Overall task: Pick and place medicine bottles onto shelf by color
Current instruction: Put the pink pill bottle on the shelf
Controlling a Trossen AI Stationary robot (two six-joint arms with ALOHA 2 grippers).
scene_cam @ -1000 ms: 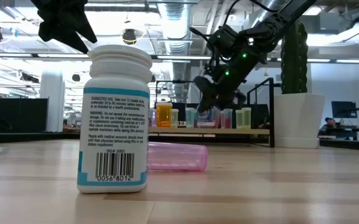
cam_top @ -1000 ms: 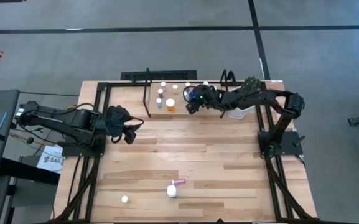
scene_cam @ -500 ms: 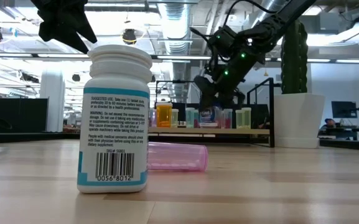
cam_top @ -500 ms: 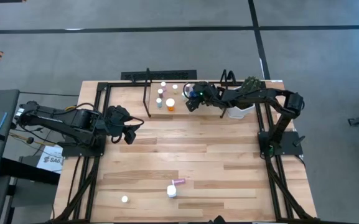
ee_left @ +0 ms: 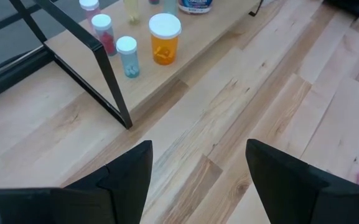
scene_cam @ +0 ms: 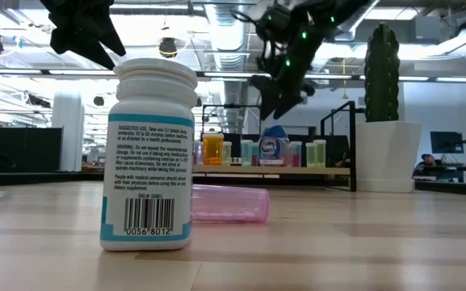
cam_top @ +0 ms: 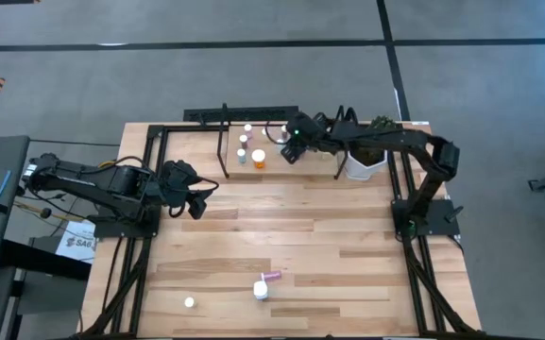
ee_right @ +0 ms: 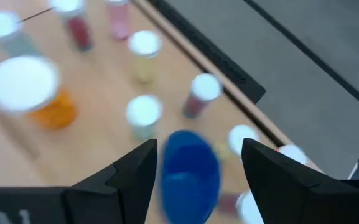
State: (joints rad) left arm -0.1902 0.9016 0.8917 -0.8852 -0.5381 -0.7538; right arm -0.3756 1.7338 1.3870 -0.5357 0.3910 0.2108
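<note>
The right gripper (scene_cam: 285,85) hangs above the shelf (cam_top: 253,168), fingers spread wide and empty, directly over a blue-capped bottle (ee_right: 190,174) standing among the small vials (orange bottle (ee_left: 164,38) nearby). The left gripper (cam_top: 196,200) waits over the table's left side, fingers wide. Near the front edge a large white bottle (scene_cam: 150,153) stands upright; a pink vial (scene_cam: 228,203) lies just beside it, perhaps touching.

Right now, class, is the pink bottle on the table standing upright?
No. In the low view the pink bottle lies on its side on the table, just behind the upright white bottle.
</note>
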